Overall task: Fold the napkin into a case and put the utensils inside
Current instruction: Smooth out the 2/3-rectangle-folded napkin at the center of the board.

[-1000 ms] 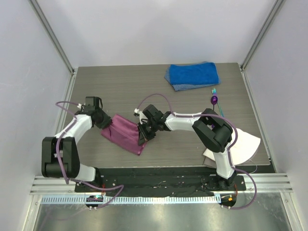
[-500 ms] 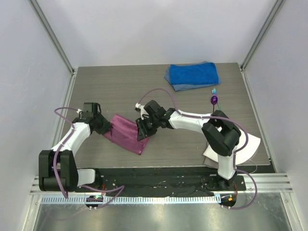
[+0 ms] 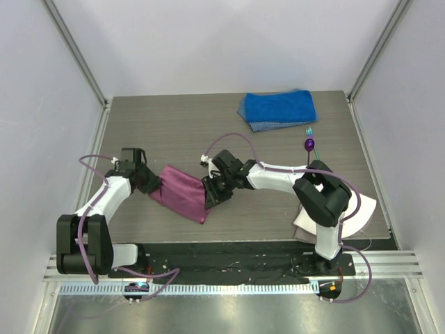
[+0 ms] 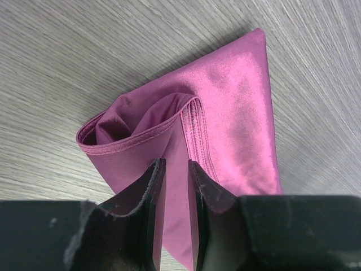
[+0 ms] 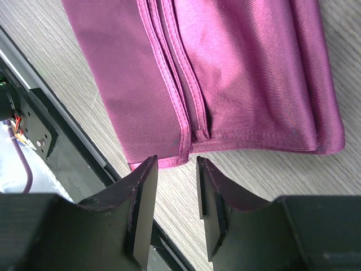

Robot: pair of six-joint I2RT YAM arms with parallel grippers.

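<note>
Your table (image 3: 174, 125) carries the napkin (image 3: 182, 195), folded into a layered strip lying between the two arms, so each can work one end. Your left gripper (image 4: 175, 166): jaws a little apart, straddling the hemmed flap at the open fold (probably to hold the pocket mouth; no pinch visible). Your right gripper (image 5: 175, 164): jaws apart, empty, just off the napkin's opposite corner, free to fetch. The spoon (image 3: 309, 145) and fork (image 3: 309, 131) lie well apart from it, not yet tucked in.

No legible text, label, brand, number or sign is visible on the napkin (image 4: 237, 113), the blue towel (image 3: 278, 108) or the table (image 3: 174, 125).
</note>
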